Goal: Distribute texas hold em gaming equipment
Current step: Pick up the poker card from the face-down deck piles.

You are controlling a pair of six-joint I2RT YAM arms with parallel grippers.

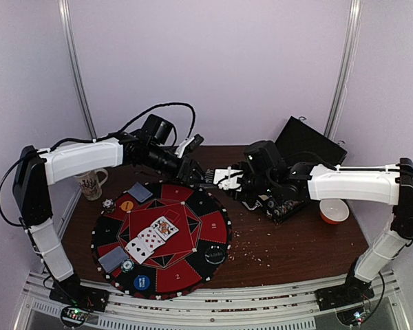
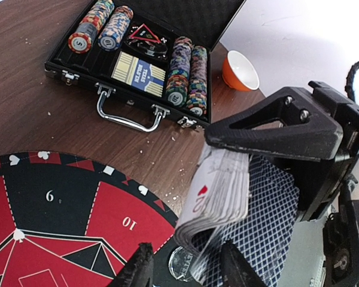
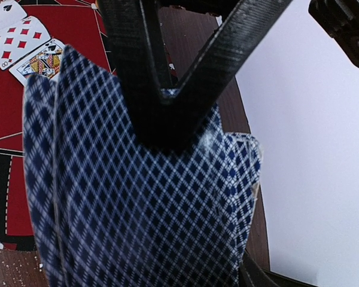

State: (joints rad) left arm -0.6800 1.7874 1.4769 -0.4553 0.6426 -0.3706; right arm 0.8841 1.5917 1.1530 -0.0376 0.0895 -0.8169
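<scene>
Nearest my bases, the round red-and-black mat (image 1: 182, 276) carries a blue button disc (image 1: 142, 282) at its near edge and a black button disc (image 1: 215, 256) on the right. A row of face-up cards (image 1: 151, 238) lies in the middle, with face-down cards (image 1: 113, 258) to the left. A yellow button disc (image 1: 126, 205) sits at the far left rim, a striped chip (image 1: 109, 204) just beside it. Above the mat's far edge my right gripper (image 1: 233, 180) is clamped on the deck of cards (image 2: 218, 191), its blue backs slightly fanned. My left gripper (image 2: 188, 272) meets it there, fingers either side of the deck's lower edge; whether they pinch a card I cannot tell. Farther back lies the open black case (image 1: 308, 146) holding chip stacks (image 2: 90, 27), with an orange bowl (image 1: 334, 210) to its right and a mug (image 1: 91, 183) at the far left.
</scene>
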